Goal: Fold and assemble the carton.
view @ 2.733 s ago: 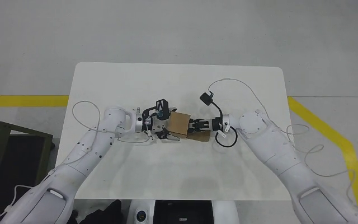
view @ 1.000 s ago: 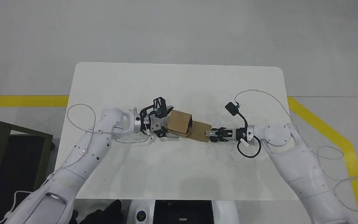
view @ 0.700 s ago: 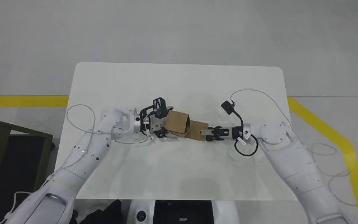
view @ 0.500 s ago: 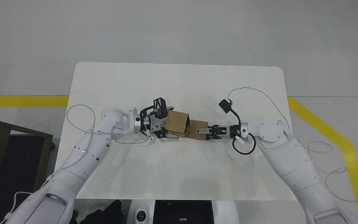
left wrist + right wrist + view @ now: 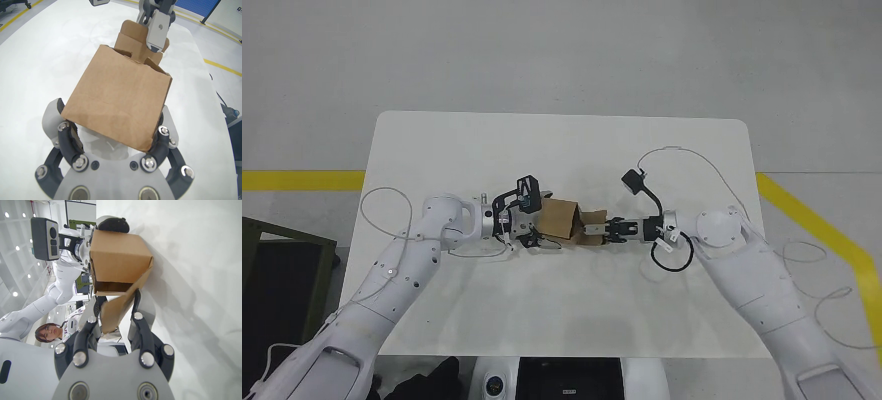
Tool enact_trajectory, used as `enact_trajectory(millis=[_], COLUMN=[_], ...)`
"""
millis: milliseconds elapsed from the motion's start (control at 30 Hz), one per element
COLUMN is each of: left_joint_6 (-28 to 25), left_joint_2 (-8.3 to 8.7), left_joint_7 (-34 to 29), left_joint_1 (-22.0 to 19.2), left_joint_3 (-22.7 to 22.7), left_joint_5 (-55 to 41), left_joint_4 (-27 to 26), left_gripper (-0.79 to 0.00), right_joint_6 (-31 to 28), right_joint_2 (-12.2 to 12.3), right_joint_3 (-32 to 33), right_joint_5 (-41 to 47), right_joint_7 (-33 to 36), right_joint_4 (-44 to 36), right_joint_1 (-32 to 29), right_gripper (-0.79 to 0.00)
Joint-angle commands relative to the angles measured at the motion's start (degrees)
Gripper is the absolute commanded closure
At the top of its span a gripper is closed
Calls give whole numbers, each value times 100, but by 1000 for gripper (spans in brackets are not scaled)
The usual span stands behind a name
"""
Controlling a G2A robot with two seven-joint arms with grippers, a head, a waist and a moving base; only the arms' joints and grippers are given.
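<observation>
Bench [image 5: 442, 150]: the carton [image 5: 562, 218] is held up above mid-bench on its side, with the mouth toward the right arm.

The left tool [image 5: 112, 113] is wide open around the carton's closed end, one finger at each corner. I would hold that tool steady as the anchor.

The right tool [image 5: 116, 298] is released, its fingers parted astride the open flap [image 5: 113, 315]. Whether either pad bears on the board I cannot settle from these views.

Step in hand, in my judgement: folding that flap over the mouth. I would press near the hinge line, swing the flap square to the mouth, and guard against the carton sliding or twisting.

Surroundings: the right arm's cable [image 5: 660, 264] loops beside its wrist, apart from the carton.

Obstruction: the side tabs [image 5: 123, 53] at the mouth look only partly turned in and could catch the flap.
</observation>
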Motion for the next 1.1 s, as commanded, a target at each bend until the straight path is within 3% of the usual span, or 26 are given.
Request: enact_trajectory(millis=[0,333,633,1067], left_joint_6=[-10,-59,-91,-116], left_joint_2=[0,-5,-10,-29], left_joint_7=[-9,-39,-83,-138], left_joint_1=[0,6,28,14], left_joint_3=[-3,-22,-24,18], left_joint_5=[9,27,38,59], left_joint_4=[-1,-8,2,11], left_gripper=[-785,-785,-785,-785], right_joint_6=[-17,-77,-346,-514], right_joint_2=[-25,-177,-185,-244], right_joint_3=[-59,-396,-278,-320], right_joint_5=[9,3,279,650], right_joint_7=[3,12,62,231], right_joint_4=[16,210,296,569], right_joint_1=[64,393,367,334], right_gripper=[-342,-360,-385,-252])
